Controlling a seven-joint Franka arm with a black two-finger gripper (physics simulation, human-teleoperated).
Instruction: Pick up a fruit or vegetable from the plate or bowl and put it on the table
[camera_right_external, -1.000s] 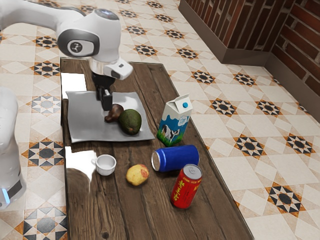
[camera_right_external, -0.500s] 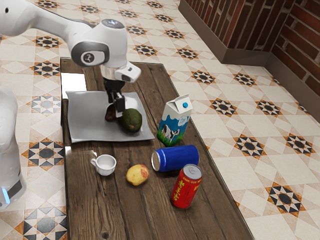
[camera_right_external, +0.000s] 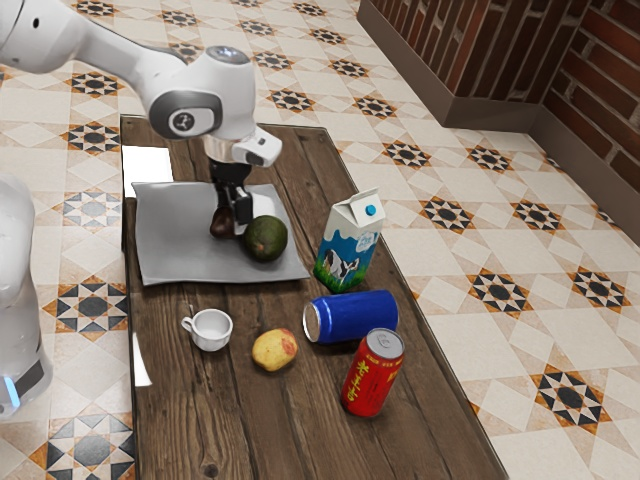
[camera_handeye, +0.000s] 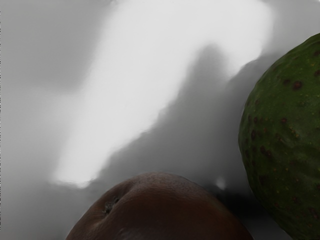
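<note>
My gripper (camera_right_external: 233, 214) is down at the grey square plate (camera_right_external: 176, 238), over the brown fruit or vegetable (camera_right_external: 221, 223) and partly covering it. Whether it holds that brown piece cannot be made out. The dark green avocado (camera_right_external: 266, 239) lies on the plate, close beside the gripper on the exterior view's right. In the wrist view the brown piece (camera_handeye: 160, 210) is at the lower edge, just under the hand, with the avocado (camera_handeye: 285, 145) beside it.
On the wooden table (camera_right_external: 230, 420) are a white cup (camera_right_external: 211, 330), a yellow-red fruit (camera_right_external: 274, 350), a blue can (camera_right_external: 352, 316) on its side and an upright red can (camera_right_external: 372, 374). A milk carton (camera_right_external: 347, 243) stands close to the plate.
My gripper has moved toward the exterior view's right and come down at the brown piece. The avocado has turned and shifted slightly toward that view's right.
</note>
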